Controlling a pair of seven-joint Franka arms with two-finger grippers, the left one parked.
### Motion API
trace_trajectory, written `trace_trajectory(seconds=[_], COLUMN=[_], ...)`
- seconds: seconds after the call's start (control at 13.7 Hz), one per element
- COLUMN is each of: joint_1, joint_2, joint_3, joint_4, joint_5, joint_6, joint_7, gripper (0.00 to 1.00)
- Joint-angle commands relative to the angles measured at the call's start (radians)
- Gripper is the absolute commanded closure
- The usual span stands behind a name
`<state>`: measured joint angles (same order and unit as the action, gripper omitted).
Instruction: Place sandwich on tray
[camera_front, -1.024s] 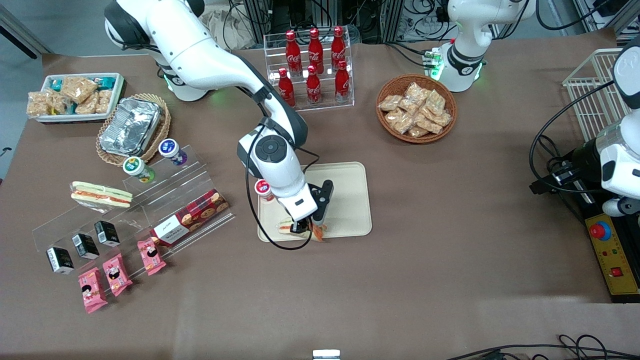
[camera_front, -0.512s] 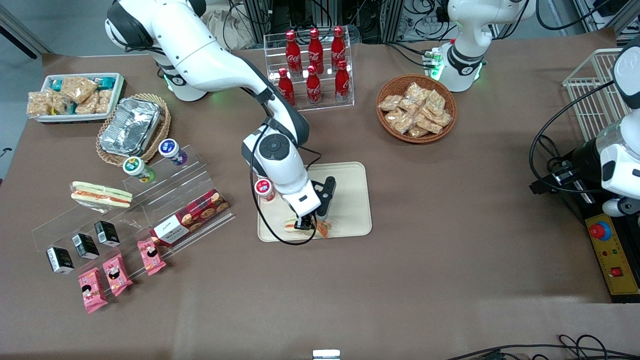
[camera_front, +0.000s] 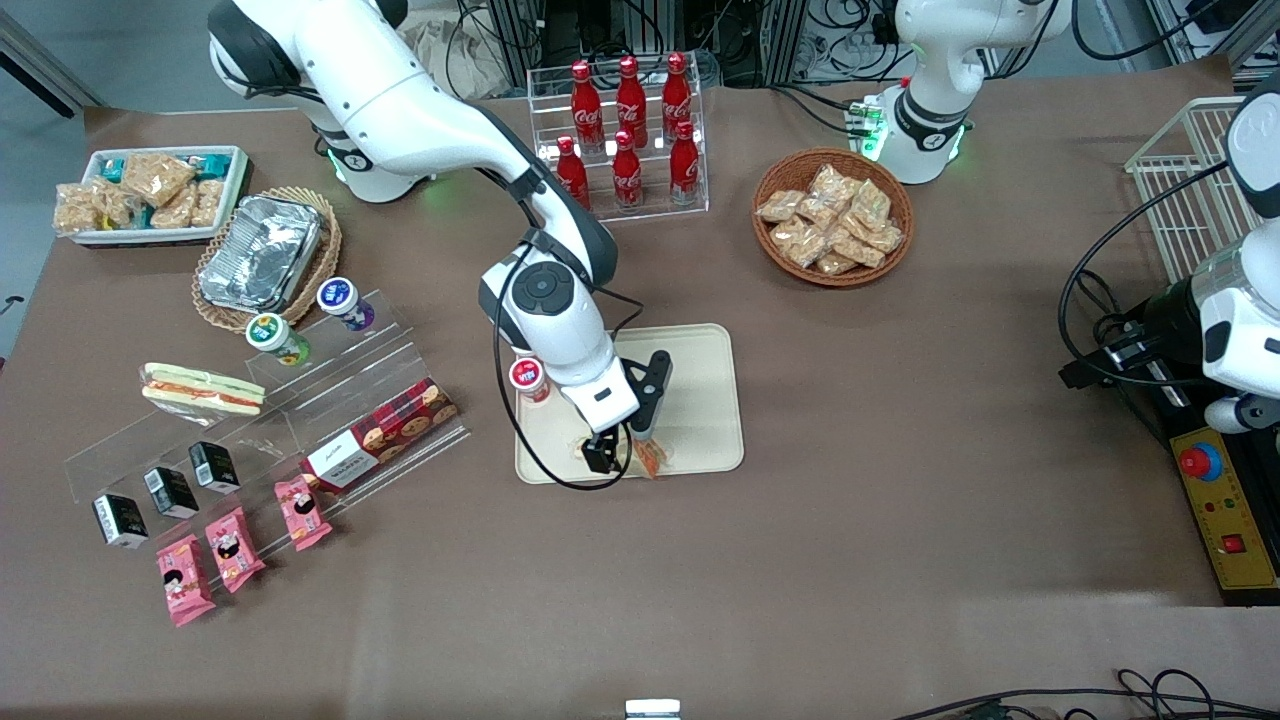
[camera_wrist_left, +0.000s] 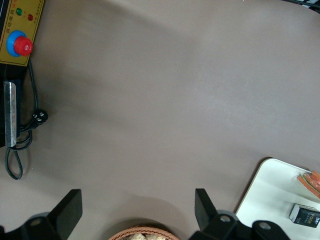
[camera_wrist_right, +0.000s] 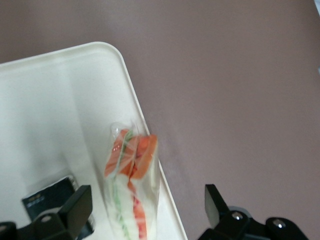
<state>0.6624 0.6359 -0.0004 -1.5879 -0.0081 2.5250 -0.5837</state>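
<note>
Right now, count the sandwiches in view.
2. A wedge sandwich lies on the tray under the open gripper. A long sandwich rests on the clear shelf toward the working arm's end. None seems hidden.

Brown bench (camera_front: 900, 520) w/ clear rack of red cola bottles (camera_front: 628, 130), wicker basket of snack packets (camera_front: 832, 216), foil container (camera_front: 260, 252) in a 2nd basket, white tray of snacks (camera_front: 150, 192), long flat sandwich (camera_front: 202, 389), biscuit box (camera_front: 380, 432), pink packets (camera_front: 235, 545) nearer front camera.
</note>
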Motion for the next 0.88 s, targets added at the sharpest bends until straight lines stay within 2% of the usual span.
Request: trace_trajectory(seconds=[0.0,0.15,0.29,0.51,0.8], joint_1=[-0.029,-0.093,-0.144,-0.213,-0.343], joint_2=[-0.100,-0.175,-0.260,-0.352,-0.458], joint_3=[-0.001,0.000,-0.006,-0.009,-0.009], joint_4=[-0.018,-0.015,-0.015,-0.006,-0.003], joint_5=[0.045,0.071,0.179,0.183,0.185], joint_6=[-0.130,-0.253,-0.400,-0.537,-0.682], joint_7=[0.009,0.010,0.068,0.182,0.194], gripper=[0.00,0.00,0.00,0.00,0.00])
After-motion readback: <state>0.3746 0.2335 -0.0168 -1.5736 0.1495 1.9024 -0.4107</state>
